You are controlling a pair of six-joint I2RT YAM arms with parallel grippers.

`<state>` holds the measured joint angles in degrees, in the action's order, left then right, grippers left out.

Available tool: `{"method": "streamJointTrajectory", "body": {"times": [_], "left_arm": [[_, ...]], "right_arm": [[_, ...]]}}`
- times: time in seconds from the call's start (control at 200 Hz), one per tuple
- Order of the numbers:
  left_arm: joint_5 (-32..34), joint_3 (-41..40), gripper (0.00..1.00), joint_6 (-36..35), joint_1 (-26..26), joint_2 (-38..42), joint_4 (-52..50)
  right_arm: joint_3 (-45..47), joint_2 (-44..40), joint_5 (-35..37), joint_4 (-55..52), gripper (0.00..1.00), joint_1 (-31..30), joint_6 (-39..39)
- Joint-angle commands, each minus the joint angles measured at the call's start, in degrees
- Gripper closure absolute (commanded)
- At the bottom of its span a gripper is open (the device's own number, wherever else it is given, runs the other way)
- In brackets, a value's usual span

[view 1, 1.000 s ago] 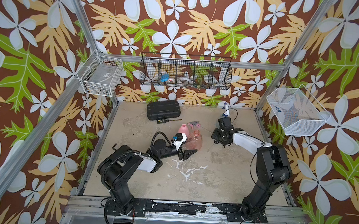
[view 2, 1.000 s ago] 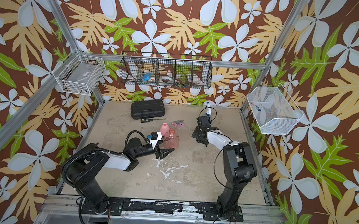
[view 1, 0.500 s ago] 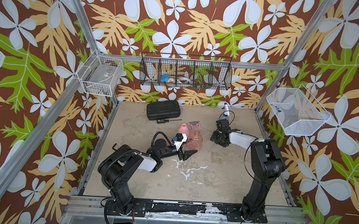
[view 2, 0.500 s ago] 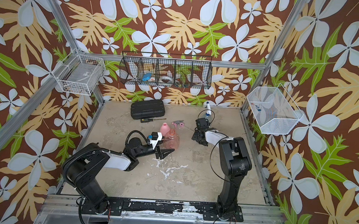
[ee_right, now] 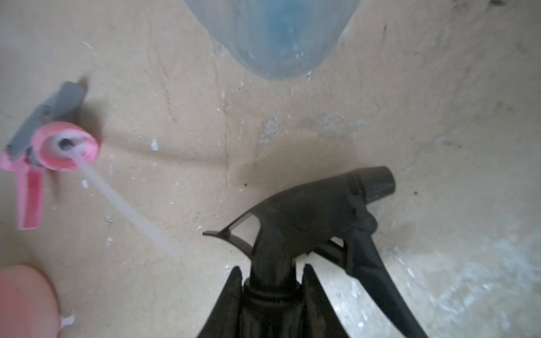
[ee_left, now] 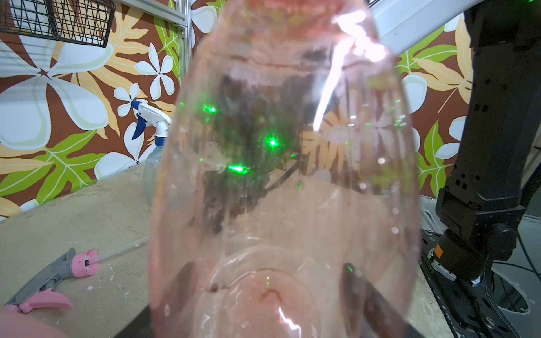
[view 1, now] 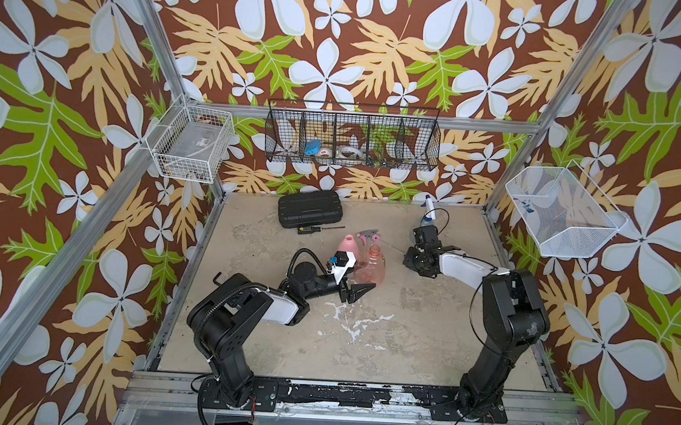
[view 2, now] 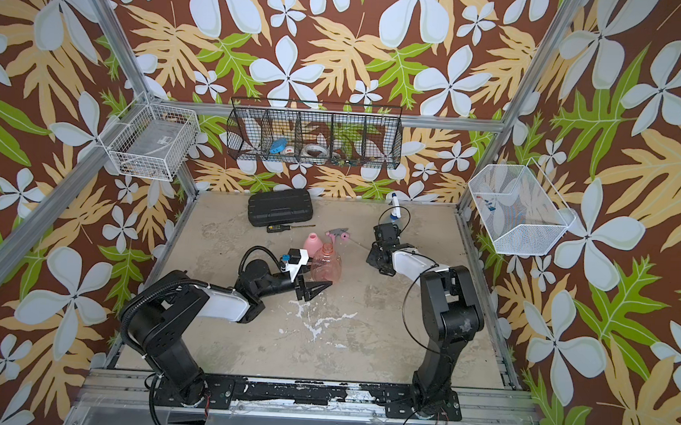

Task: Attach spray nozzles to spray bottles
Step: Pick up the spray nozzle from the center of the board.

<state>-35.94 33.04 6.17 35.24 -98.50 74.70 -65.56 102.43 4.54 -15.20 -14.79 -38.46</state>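
Over a scuffed beige surface, the left gripper is held high and nearest the camera, its jaws clasped around the translucent orange-red bottle. The bottle stands upright with its open neck up and fills the left wrist view (dark fingers show through the plastic on either side). A little farther in, off to the robot's right and apart from that bottle, the right gripper points down at the surface, jaws clenched on the collar of the black nozzle, whose trigger and spout jut ahead of the fingers; in both top views the gripper hides this nozzle. Just behind the orange-red bottle stands the opaque pink cone bottle, and beyond it the grey-and-pink nozzle lies on its side, thin dip tube pointing toward the right gripper. Farther back, the clear bluish bottle stands near the back wall with the white-and-blue nozzle seated on its neck. At the back left sits a flat black ribbed case with a screwdriver just in front of it. A black wire basket hangs on the back wall, flanked by a white wire basket at left and another white basket at right.
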Motion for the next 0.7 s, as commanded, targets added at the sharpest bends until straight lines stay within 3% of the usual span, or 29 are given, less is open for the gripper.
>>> {"method": "streamJointTrajectory", "body": {"times": [0.0, 0.11, 0.25, 0.51, 0.696], "left_arm": [[3.27, 0.10, 0.30, 1.46, -0.09, 0.24, 1.86], [2.82, 0.35, 0.30, 2.32, -0.09, 0.03, 2.02], [3.29, 0.13, 0.30, 4.87, -0.09, -0.29, 5.16], [2.57, -0.41, 0.31, 8.87, -0.09, -1.54, 11.41], [1.92, -1.80, 0.32, 9.98, -0.11, -1.13, 13.72]], "right_arm": [[-0.62, -6.41, 4.65, -0.43, 0.76, -1.05, 1.76], [-3.19, -15.19, 9.65, -1.26, 0.80, -3.50, 3.95], [-6.04, -26.20, 13.70, 5.46, 0.84, -11.27, 11.44], [-13.15, -29.99, 3.53, 15.74, 0.89, -25.52, 24.62], [-15.54, -26.41, -1.76, 18.17, 0.91, -28.74, 27.62]]}}
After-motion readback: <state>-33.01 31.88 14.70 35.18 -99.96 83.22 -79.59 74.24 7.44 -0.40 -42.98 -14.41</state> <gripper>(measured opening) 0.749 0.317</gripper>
